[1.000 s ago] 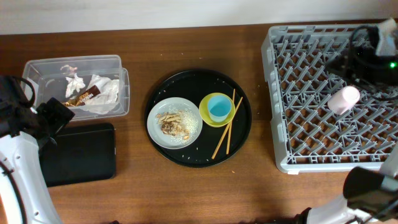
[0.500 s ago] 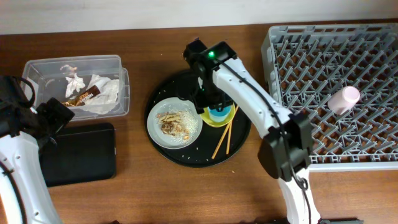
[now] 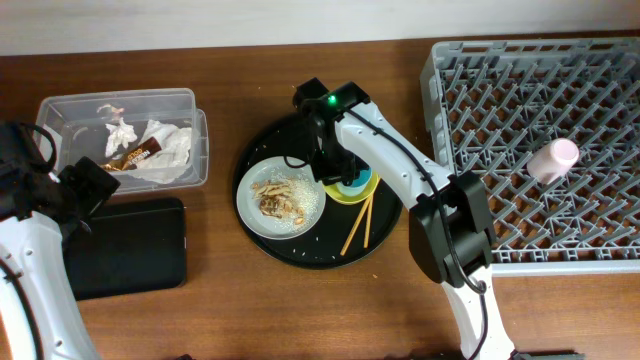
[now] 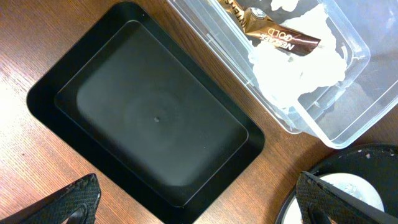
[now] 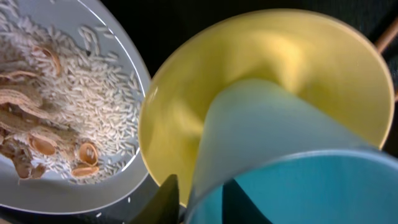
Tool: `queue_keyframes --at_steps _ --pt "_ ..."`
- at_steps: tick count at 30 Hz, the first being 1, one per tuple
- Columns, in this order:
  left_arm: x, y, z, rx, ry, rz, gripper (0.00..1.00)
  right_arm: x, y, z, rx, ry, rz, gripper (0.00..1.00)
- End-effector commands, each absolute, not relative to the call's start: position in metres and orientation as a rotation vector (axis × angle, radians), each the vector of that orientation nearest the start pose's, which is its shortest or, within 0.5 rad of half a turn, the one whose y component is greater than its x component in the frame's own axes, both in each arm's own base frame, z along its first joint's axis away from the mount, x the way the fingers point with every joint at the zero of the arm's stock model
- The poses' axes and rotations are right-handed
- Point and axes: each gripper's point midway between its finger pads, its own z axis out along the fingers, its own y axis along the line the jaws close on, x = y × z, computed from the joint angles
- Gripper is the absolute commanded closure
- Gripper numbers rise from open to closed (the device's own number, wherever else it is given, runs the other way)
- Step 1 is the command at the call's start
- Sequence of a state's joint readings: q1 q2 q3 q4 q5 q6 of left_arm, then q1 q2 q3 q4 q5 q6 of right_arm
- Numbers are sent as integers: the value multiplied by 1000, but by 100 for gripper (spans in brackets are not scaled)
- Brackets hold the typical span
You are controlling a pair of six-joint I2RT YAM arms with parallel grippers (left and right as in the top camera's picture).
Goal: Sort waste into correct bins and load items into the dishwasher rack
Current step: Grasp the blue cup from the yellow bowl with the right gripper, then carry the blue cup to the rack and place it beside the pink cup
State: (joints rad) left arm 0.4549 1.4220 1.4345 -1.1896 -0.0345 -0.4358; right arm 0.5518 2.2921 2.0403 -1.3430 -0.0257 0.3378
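- Surroundings: large round black tray (image 3: 300, 250) at mid-counter carries the pale grey plate (image 3: 246, 200), the yellow-green bowl (image 5: 273, 56) just beside it, and two chopsticks (image 3: 358, 225) lying slantwise below the bowl.
- Food scraps with rice (image 3: 278, 198) are on the plate; loose grains dot the round tray.
- Light blue cup (image 5: 261, 143) sits inside the bowl.
- Right arm reaches across the tray and hides most of the bowl and cup from overhead.
- Right gripper (image 5: 202, 202): dark fingers seem to straddle the cup wall, and are closing on it.
- Left gripper (image 4: 199, 196): released, fingers wide apart, hovering over the shallow black rectangular tray (image 4: 155, 118).
- Clear tub (image 3: 60, 110) behind that tray holds white tissue (image 3: 170, 150) and the gold-brown wrapper (image 3: 133, 157).
- Dishwasher rack (image 3: 520, 100) at right; small pink cup (image 3: 553, 160) lies on its side among the pegs.
- Change: one second ago the right arm was over the rack's far corner and the cup was uncovered; half a second ago it was already above the bowl, now shifted slightly. Pink cup unmoved.
- Surface: brown wood-grain counter (image 3: 400, 60); pale wall strip (image 3: 200, 20) along the far edge.
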Motion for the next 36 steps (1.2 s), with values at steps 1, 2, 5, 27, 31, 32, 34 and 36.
queue_keyframes --at_steps 1,2,5,27,31,32,34,36 --pt "284 148 217 -1202 2449 62 1 380 239 83 -333 3121 27 87" --pt "284 148 217 -1202 2449 61 1 383 240 95 -331 3108 37 92" --pt "284 148 217 -1202 2449 61 1 395 239 143 -300 3036 88 96" --pt "284 148 217 -1202 2449 61 1 375 235 69 -401 3133 -21 96" --pt "284 148 217 -1202 2449 61 1 388 228 138 -361 3069 26 96" --pt "284 148 217 -1202 2449 62 1 397 222 173 -345 3004 64 96" --pt "284 148 217 -1202 2449 61 1 423 191 254 -251 2792 212 96" --pt "284 148 217 -1202 2449 62 1 435 134 307 -65 2661 310 96"
